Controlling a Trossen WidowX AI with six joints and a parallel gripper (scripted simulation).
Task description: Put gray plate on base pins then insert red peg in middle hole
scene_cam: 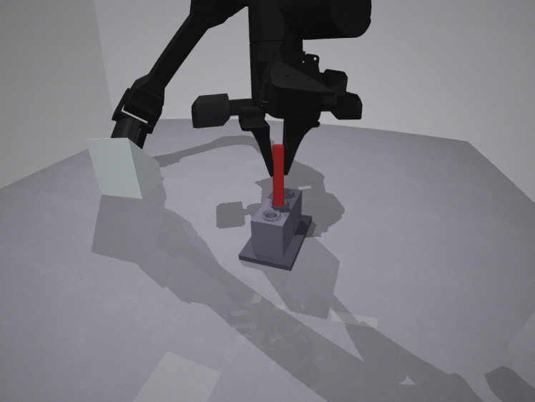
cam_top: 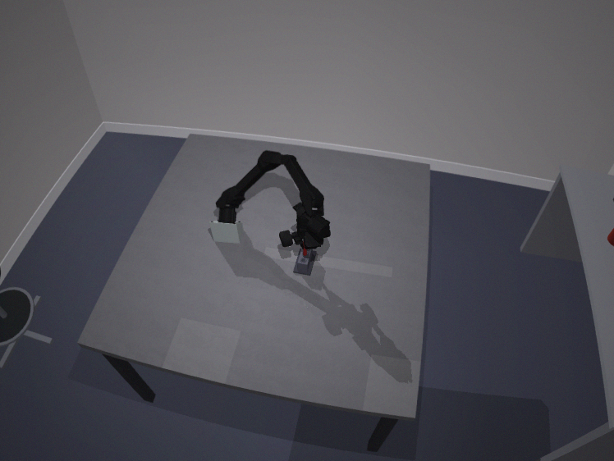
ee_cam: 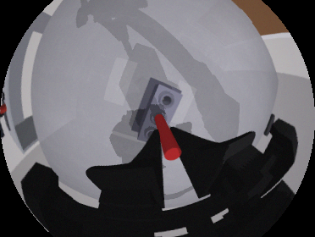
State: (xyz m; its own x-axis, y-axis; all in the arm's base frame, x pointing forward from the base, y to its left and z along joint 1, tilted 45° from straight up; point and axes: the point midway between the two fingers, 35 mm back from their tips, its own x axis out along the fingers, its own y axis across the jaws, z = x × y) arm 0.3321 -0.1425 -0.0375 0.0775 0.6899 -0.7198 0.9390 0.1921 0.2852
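Note:
The gray plate (cam_top: pixel 303 262) (scene_cam: pixel 267 239) (ee_cam: pixel 168 111) shows as a block with a row of three round openings on top. It looks level on the dark flat base (scene_cam: pixel 294 247). The red peg (cam_top: pixel 304 252) (scene_cam: pixel 277 162) (ee_cam: pixel 167 137) stands nearly upright, with its lower end at the plate's middle hole. I cannot tell whether the tip is inside the hole. My gripper (cam_top: pixel 304 246) (scene_cam: pixel 279 174) (ee_cam: pixel 163 131) is shut on the red peg above the plate. Most of the peg's length is above the hole. The base's pins are not clearly visible.
The arm's pale mounting block (cam_top: pixel 226 232) (scene_cam: pixel 116 170) stands on the table (cam_top: pixel 198 287) (scene_cam: pixel 56 276), left of the plate. A white shelf unit (cam_top: pixel 551 222) is beyond the table's right edge. A round dark stool-like thing (cam_top: pixel 17 312) is at the far left.

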